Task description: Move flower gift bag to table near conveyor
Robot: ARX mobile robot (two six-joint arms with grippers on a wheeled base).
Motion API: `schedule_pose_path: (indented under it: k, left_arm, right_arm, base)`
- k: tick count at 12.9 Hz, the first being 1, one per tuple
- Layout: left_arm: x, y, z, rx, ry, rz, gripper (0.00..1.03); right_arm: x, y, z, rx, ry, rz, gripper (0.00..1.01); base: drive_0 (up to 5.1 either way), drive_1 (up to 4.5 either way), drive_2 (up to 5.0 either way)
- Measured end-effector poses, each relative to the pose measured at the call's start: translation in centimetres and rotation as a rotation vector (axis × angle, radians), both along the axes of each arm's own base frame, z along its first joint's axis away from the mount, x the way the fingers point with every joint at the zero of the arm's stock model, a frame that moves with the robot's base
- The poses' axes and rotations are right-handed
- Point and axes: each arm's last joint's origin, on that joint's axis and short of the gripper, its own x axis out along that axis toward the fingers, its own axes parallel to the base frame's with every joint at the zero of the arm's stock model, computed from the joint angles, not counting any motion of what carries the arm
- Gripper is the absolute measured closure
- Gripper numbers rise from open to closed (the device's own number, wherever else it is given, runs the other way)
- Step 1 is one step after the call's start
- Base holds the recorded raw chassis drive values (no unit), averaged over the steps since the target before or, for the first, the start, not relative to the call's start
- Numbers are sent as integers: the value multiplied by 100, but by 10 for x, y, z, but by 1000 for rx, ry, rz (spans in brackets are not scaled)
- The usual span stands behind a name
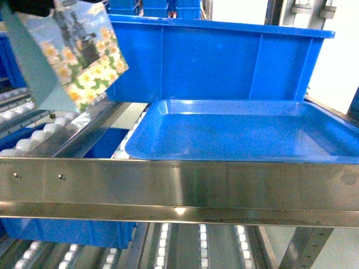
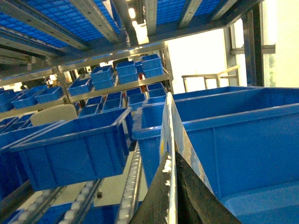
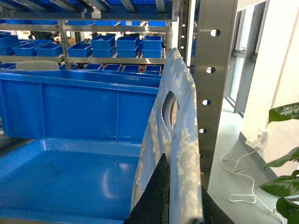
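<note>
Stainless conveyor (image 1: 168,190) rail across the whole foreground, roller tracks at 9 o'clock. Behind it a shallow blue tray (image 1: 235,131), rim close behind the rail, then a big blue bin. Flower gift bag (image 1: 70,53) tilted at 10 o'clock, above the rollers, clear air beneath. Left gripper (image 2: 170,196) clamped on its edge. Right gripper (image 3: 180,205) pinching a second patterned bag (image 3: 173,140) beside a perforated upright (image 3: 215,70).

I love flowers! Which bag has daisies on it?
The flower bag hanging top left in the head view; the blue bag shows only white patches.
</note>
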Motion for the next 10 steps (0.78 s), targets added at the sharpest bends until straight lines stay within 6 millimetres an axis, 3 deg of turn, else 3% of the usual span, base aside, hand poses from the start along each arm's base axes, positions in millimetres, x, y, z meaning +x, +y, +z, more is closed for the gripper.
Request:
schedule_pose_path:
  k: [2,5,10]
  left_arm:
    - [-30,20,-5,17,-36,30,101]
    - [-70,34,-13,27,-68,48,101]
    - [-119,34,-34,51,-88,104,101]
  right_arm:
    - [0,0,0,0,0,0,99]
    - [0,0,0,0,0,0,99]
    - [0,0,0,0,0,-1,99]
  base:
    - [0,0,0]
    - [0,0,0]
    - [0,0,0]
